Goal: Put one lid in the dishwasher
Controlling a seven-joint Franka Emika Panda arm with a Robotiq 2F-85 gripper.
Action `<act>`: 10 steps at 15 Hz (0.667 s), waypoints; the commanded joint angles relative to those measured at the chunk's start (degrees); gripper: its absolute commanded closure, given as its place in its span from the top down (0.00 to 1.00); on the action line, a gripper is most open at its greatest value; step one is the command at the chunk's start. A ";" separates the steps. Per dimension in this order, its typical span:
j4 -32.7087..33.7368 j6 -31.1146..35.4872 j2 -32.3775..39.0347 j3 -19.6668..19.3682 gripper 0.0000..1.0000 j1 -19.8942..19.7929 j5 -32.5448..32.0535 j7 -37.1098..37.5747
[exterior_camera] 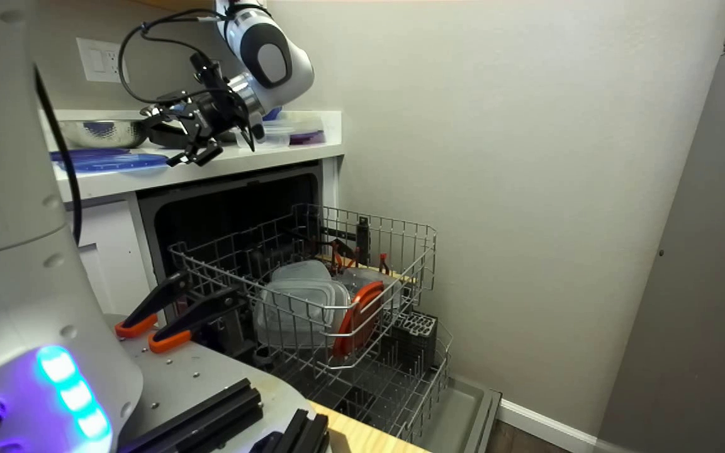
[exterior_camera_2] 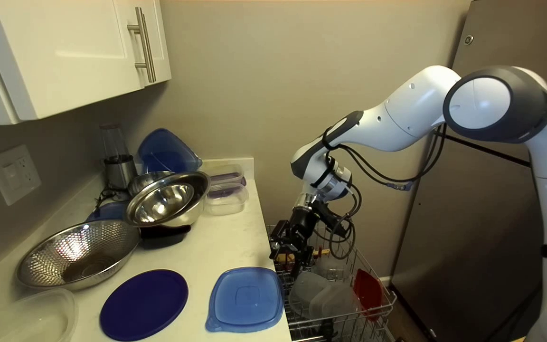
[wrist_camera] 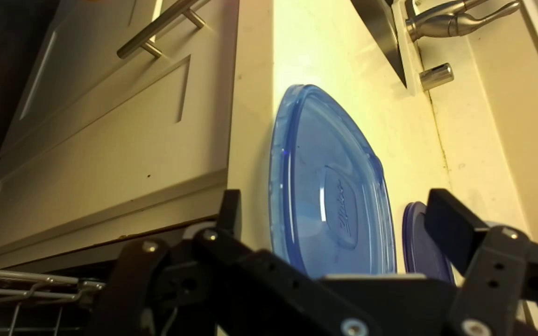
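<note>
The black two-jawed Robotiq gripper [wrist_camera: 341, 213] near a flat, medium-blue translucent plastic lid [exterior_camera_2: 246, 299], roughly square with rounded corners. The lid lies ahead of the jaws and is framed between them in the wrist view; it rests on the white countertop [exterior_camera_2: 228, 242], one side along the front edge, though whether that side overhangs cannot be told. Partly masked by the upper jaw in the wrist view is a dark-blue round plastic lid [exterior_camera_2: 144, 305]; below the jaws, in an exterior view, is the grey metal wire rack [exterior_camera: 337, 307], extended from the dark-walled dishwasher [exterior_camera: 230, 207]. Handling, as judged: the medium-blue lid should prove light, thin and slightly flexible, unlikely to break, its smooth surface apt to slide away if pushed. The most promising hold is the raised rim nearest the jaws, pinched through its thickness with one jaw above and one beneath; modest force should suffice, though a pinch too near a corner could let the sheet pivot or droop. A hold across the full width looks less sure, as the lid would tend to buckle. Jaws: spread wide, one set higher than the other, an arrangement suited to such an edge pinch. Nothing is held between them, and no contact with lid, countertop or rack is visible.
</note>
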 commanded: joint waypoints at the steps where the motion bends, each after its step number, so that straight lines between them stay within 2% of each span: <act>1: 0.10 0.13 0.12 0.88 1.00 -0.83 -0.33 0.22; 6: 0.20 5.13 0.69 1.25 1.00 -0.05 1.49 1.07; 10: 0.73 6.52 1.73 1.51 1.00 -0.32 1.37 2.13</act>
